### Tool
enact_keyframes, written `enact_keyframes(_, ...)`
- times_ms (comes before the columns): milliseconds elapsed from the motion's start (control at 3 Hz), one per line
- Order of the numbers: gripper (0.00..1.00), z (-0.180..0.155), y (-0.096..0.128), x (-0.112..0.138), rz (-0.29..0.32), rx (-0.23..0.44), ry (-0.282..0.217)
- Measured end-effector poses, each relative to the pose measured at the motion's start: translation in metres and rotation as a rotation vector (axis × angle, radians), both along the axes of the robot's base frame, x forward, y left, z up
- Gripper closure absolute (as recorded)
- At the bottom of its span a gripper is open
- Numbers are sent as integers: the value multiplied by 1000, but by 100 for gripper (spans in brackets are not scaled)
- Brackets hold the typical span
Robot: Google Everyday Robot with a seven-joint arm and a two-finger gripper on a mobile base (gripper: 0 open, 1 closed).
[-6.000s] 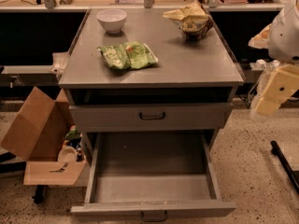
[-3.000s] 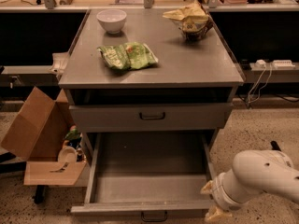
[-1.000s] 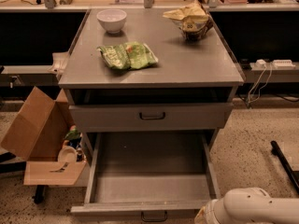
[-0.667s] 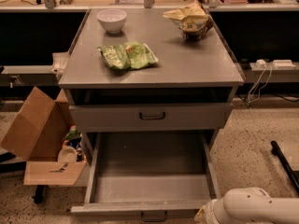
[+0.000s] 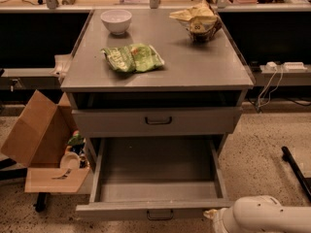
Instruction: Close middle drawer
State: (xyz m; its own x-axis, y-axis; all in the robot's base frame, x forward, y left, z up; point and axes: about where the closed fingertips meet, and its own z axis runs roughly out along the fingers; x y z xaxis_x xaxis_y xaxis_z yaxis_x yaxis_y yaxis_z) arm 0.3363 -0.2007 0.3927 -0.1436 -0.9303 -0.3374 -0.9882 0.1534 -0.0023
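The middle drawer [image 5: 155, 178] is pulled far out of the grey cabinet. It is wide, grey and plain inside. Its low front panel [image 5: 150, 210] has a small black handle [image 5: 160, 215] at its centre. My white arm [image 5: 267, 216] comes in at the bottom right corner. The gripper [image 5: 212, 213] is at the right end of the drawer's front panel, close to its front right corner. I cannot tell whether it touches the panel.
Above the open drawer is a grey drawer with a taller front [image 5: 158, 121], pushed in. On the cabinet top [image 5: 204, 62] lie a white bowl [image 5: 116, 21], a green chip bag [image 5: 132, 57] and a crumpled bag [image 5: 198, 19]. An open cardboard box [image 5: 41, 144] stands at the left. A black bar [image 5: 296, 171] lies on the floor at the right.
Over the last seconds my arm came down from the upper right to the bottom right corner, by the drawer's front. In the last second it hardly moved. The drawer has moved in a little.
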Motion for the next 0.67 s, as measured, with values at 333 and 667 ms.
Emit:
enact_keyframes(333, 0, 0, 0, 0, 0, 0, -1)
enact_keyframes(667, 19, 0, 0, 2, 0, 1, -10)
